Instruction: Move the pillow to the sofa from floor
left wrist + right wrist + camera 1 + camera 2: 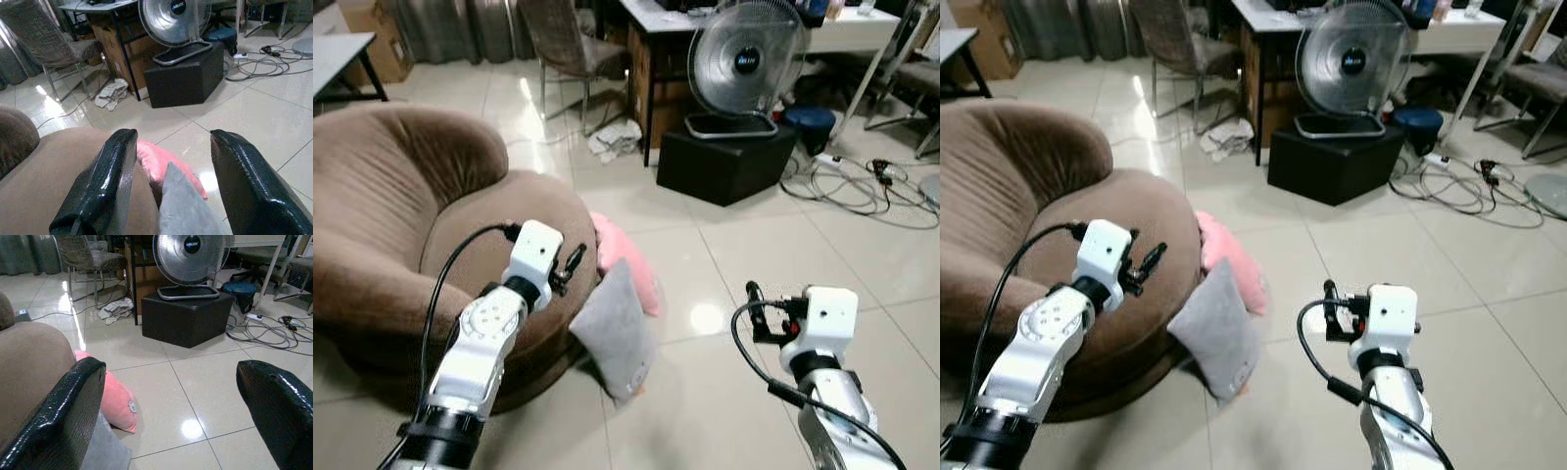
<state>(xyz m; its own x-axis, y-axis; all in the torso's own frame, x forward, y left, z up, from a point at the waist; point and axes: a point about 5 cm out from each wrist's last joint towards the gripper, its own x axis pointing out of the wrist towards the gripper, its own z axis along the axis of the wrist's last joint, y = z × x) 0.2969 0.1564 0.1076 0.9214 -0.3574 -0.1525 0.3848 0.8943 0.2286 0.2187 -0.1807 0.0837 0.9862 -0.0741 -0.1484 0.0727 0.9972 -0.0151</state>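
Observation:
A grey pillow (612,333) stands on the tiled floor, leaning against the front of the round brown sofa (401,215). Behind it a pink pillow (631,264) also rests against the sofa's side. My left gripper (570,266) hovers open over the sofa's front edge, just above and left of the grey pillow, with nothing between its fingers (98,191). My right gripper (756,313) is held wide open over bare floor to the right of both pillows, apart from them. In the right wrist view the pink pillow (115,399) lies beside the sofa.
A standing fan (744,64) sits on a black box (724,162) ahead. Behind it are a desk (656,59) and a chair (568,49). A crumpled cloth (615,139) and loose cables (862,181) lie on the floor. Open tile stretches between the pillows and the box.

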